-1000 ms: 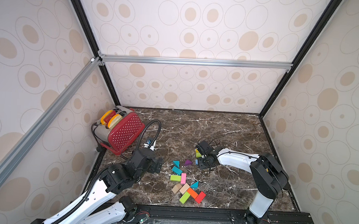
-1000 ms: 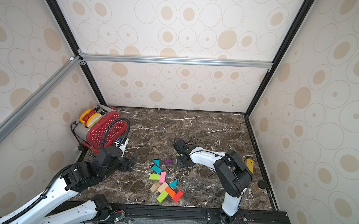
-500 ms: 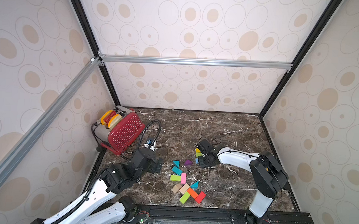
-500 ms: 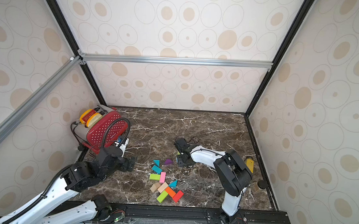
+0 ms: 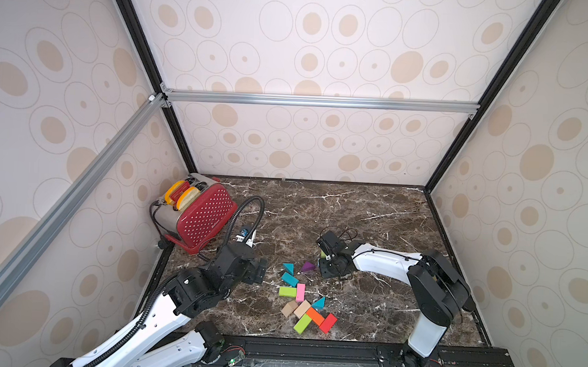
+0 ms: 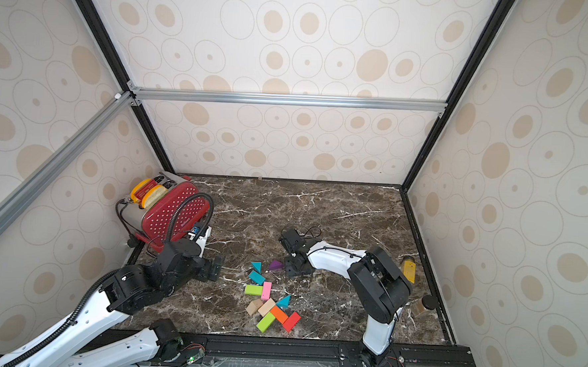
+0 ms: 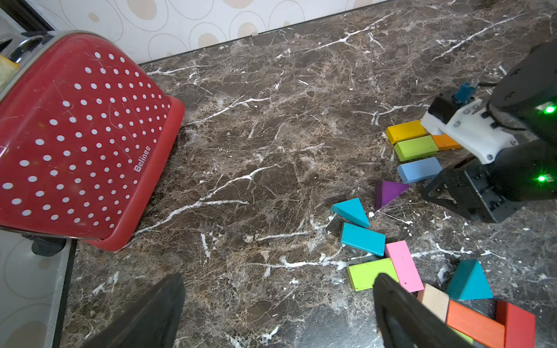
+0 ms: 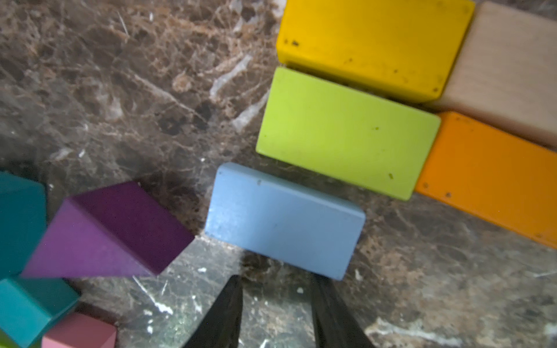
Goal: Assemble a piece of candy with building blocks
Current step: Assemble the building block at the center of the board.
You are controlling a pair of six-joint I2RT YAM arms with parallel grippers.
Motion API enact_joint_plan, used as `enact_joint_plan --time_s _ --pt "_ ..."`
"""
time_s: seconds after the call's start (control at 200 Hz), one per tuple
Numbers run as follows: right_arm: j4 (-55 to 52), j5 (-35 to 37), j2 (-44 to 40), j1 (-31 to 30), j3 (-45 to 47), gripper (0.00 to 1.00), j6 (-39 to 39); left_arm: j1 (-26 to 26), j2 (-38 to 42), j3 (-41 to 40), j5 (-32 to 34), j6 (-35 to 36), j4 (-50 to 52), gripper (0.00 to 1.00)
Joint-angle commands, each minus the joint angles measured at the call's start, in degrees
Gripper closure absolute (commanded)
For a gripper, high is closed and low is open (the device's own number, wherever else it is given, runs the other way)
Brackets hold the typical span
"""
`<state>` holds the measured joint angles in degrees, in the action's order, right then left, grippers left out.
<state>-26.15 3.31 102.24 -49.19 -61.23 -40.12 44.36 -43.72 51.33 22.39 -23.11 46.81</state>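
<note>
Lies flat on the dark brown, white-veined marble tabletop (image 5: 353,211): a matte light-blue brick (image 8: 284,221), painted wood with softly rounded edges. Just beside the blue brick, a lime brick (image 8: 346,132); beyond that, away from the blue brick, a scuffed yellow brick (image 8: 370,45), an orange brick (image 8: 488,177) and a bare, grainy tan brick (image 8: 506,69), packed edge to edge. Almost touching a corner of the blue brick, a purple wedge (image 8: 105,232).

Right hand (image 8: 277,286): low by the blue brick's long edge, black fingers parted a little, nothing between them. Left hand (image 7: 271,313): well away from the blue brick, spread wide, empty.

Farther from the blue brick, a loose scatter of teal, pink, green, red and tan pieces (image 5: 300,291). Well apart from it, a red white-dotted toaster (image 5: 204,217). All around, walls papered in beige circles, framed by black and aluminium rails.
</note>
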Motion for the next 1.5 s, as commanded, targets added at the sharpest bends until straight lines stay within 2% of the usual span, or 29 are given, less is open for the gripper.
enact_joint_plan --time_s 0.0,0.26,0.586,0.891,1.247,1.367,1.492 --pt "-2.94 1.01 0.26 -0.19 -0.91 0.54 -1.45 -0.27 -0.31 0.57 0.21 0.53 0.03 0.02" --pt "-3.93 0.45 -0.57 -2.13 -2.63 0.55 -2.55 -0.28 -0.26 0.62 0.20 0.53 0.05 0.02" --pt "-5.86 0.98 4.88 -2.44 -8.69 0.58 -5.53 -0.30 -0.40 0.59 0.28 0.53 0.03 0.02" --pt "-8.58 4.26 7.78 -2.45 -11.50 0.58 -7.83 -0.30 -0.39 0.52 0.20 0.53 0.04 0.02" --pt "-8.73 4.77 8.77 -2.89 -12.60 0.50 -16.42 -0.33 -0.48 0.52 -0.01 0.61 0.03 0.02" --pt "-9.21 6.72 8.03 -3.31 -12.02 0.47 -20.58 -0.28 -0.48 0.58 -0.16 0.61 0.00 0.02" --pt "-11.30 9.70 7.72 -4.41 -13.30 0.40 -21.31 -0.30 -0.56 0.53 -0.35 0.61 -0.05 0.02"
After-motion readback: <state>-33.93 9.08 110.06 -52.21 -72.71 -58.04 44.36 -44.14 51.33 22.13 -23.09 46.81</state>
